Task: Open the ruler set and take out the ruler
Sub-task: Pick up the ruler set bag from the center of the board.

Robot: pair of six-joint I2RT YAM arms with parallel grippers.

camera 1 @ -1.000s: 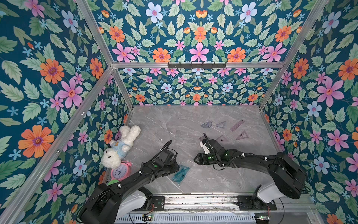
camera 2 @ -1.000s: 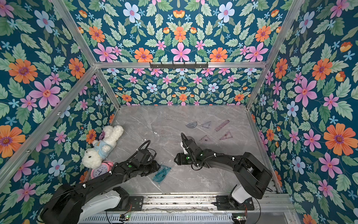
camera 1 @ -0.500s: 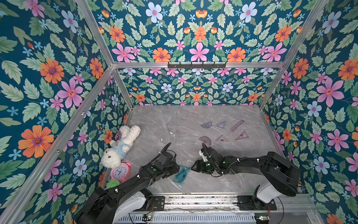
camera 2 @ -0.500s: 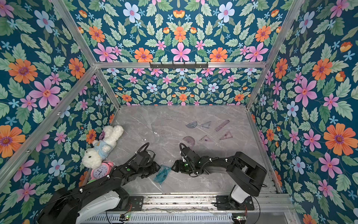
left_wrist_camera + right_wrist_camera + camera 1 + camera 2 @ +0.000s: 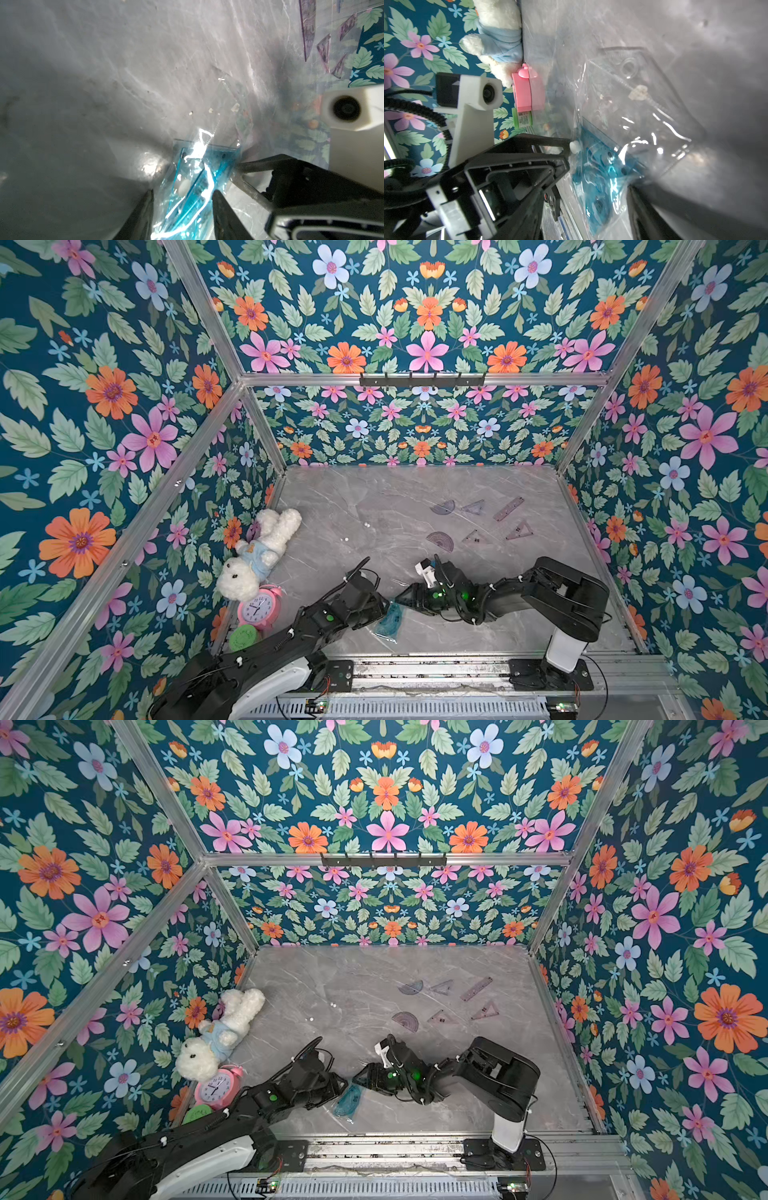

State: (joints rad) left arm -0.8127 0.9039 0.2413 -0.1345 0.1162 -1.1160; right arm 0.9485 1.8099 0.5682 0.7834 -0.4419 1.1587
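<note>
Grey marbled tabletop lay between walls papered with flowers. In both top views the only plain writing was on the pink alarm clock at the lower left, its white dial ringed with black hour numerals. The green tub just below it bore marks too small to read. The ruler set, a clear bag with blue see-through rulers inside, lay flat at the lower centre. It sat between the left gripper and the right gripper, both low at its upper end. Loose purple rulers lay well apart, right of centre.

In the left wrist view the ruler set sat between the left gripper's parted jaws. Fine scale ticks ran along one blue edge, but no figure was legible. The right gripper's tips met the bag's side. Whether either tool pinched the film, I could not tell.

In the right wrist view glossy, crumpled film stretched beyond the blue pieces. The green tub's label showed print, unreadable.
</note>
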